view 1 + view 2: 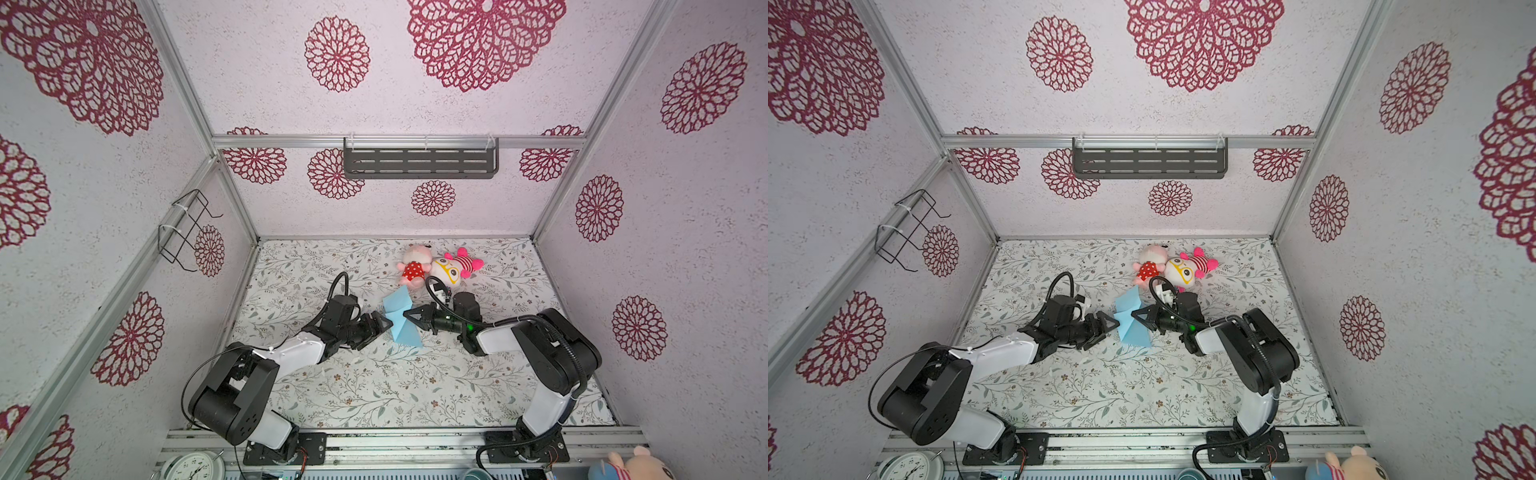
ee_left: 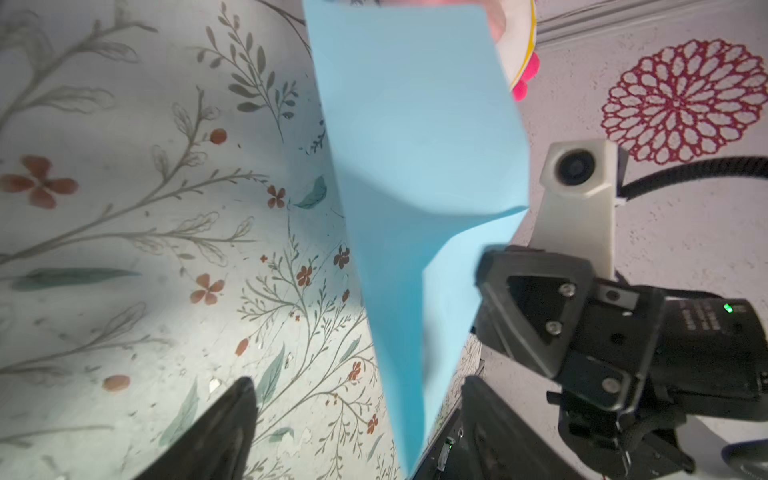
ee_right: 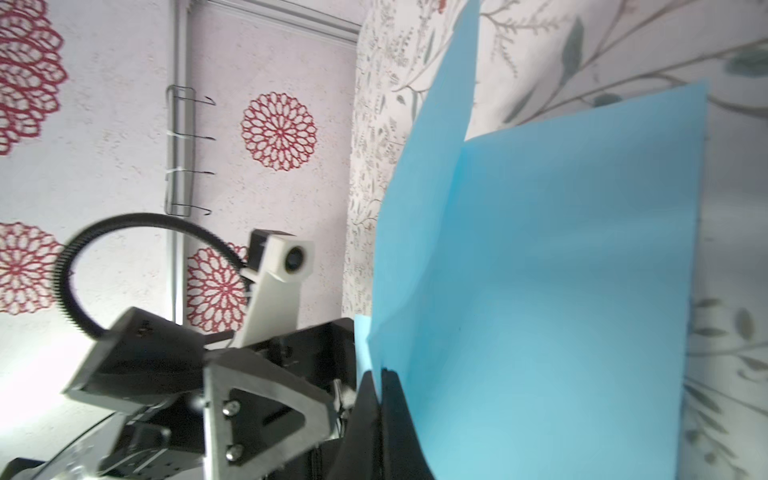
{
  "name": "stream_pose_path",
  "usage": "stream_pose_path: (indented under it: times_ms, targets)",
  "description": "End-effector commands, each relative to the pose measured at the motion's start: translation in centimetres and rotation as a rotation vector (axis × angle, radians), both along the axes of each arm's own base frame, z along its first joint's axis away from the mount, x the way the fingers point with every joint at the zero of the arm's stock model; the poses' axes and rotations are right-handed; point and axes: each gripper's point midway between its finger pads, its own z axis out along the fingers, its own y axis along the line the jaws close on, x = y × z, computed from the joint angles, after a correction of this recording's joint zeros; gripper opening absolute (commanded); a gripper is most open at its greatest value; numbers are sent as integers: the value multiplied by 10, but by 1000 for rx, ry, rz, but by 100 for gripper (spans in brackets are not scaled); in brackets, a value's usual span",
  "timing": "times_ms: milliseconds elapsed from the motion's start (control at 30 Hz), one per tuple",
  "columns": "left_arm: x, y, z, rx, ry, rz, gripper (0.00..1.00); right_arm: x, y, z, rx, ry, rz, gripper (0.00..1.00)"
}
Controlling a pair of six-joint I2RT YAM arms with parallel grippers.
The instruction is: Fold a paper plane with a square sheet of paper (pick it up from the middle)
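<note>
The right gripper pinches the square sheet of paper mid-sheet at 7 o'clock of the plush toys, while the left gripper, jaws wide at its 9 o'clock, should clamp squarely.

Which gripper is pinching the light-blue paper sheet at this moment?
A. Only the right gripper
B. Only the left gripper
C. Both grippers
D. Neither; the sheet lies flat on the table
A. The right gripper is shut on the middle of the paper sheet. The left gripper is open, with its fingers apart on either side of the sheet.
</note>
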Motion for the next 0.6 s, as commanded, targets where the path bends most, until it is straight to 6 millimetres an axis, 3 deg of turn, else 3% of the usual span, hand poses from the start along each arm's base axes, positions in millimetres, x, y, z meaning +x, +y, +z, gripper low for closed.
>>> stream_pose_path:
  times_ms: [0, 233, 567]
  targets:
    - [9, -21, 47, -193, -133, -20, 87, -2, 7, 47, 106, -76, 25, 2]
    - [8, -41, 75, -320, -211, -78, 86, -3, 8, 69, 161, -78, 30, 2]
    - [9, -43, 74, -344, -200, -86, 55, 1, 6, 68, 161, -89, 23, 2]
